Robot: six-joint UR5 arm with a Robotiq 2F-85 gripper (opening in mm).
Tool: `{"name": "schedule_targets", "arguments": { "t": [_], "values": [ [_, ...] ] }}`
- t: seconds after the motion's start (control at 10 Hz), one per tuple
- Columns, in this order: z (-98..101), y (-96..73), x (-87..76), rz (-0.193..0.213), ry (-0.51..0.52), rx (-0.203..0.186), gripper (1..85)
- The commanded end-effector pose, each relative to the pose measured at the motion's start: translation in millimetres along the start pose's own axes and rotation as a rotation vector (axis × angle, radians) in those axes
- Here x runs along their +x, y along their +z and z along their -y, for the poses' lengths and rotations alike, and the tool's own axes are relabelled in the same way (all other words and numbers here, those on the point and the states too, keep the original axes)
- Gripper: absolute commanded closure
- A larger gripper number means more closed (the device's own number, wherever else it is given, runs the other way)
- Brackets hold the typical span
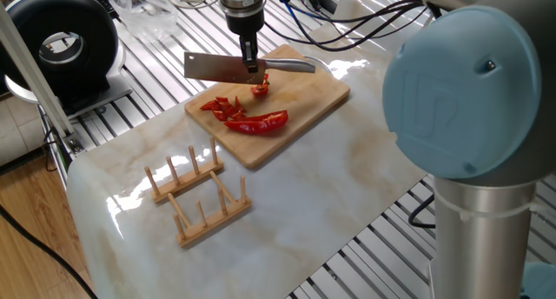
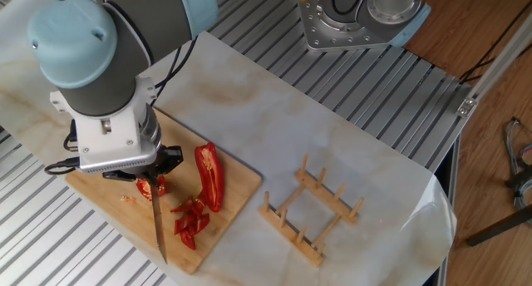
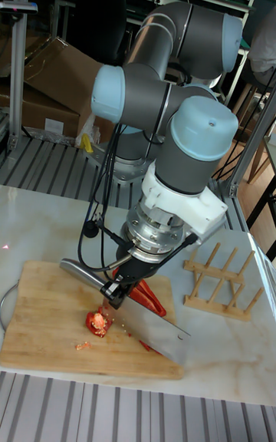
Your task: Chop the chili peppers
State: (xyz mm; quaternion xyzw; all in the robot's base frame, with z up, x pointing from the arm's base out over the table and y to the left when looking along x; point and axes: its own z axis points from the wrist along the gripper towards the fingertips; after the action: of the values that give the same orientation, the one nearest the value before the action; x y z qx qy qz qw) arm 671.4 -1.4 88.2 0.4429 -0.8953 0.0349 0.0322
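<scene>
While gripper (image 1: 251, 69) pinches cleaver (image 1: 217, 68) blade above cutting board (image 1: 304, 99), uncut chili half (image 1: 261, 122) lies at 6 o'clock, long axis 8-to-2.

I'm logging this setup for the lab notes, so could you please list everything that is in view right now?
Board: one, light wood, on the marble tabletop.
Peppers: one long red half, a small heap of red pieces beside it, and one red bit by the blade, all on the board.
Cleaver: one, steel blade, held level above the board.
Rack: one, pale wood with upright pegs, on the marble beside the board.
Ring device: one, black, past the table's corner.
Cables: several, dark, over the slatted metal behind the board.
Arm: one, grey with light blue caps.
Gripper: one, dark fingers shut on the cleaver's blade.
</scene>
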Motion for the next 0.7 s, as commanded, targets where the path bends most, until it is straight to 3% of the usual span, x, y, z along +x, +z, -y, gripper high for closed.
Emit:
{"name": "schedule_targets", "arguments": {
  "t": [0.0, 0.3, 0.6],
  "values": [
    [-1.1, 1.4, -3.4, 0.012, 0.002, -0.011, 84.3],
    [3.2, 3.0, -1.8, 0.003, -0.01, 0.003, 84.3],
    [-2.9, -0.7, -1.9, 0.005, -0.011, -0.016, 84.3]
  ]
}}
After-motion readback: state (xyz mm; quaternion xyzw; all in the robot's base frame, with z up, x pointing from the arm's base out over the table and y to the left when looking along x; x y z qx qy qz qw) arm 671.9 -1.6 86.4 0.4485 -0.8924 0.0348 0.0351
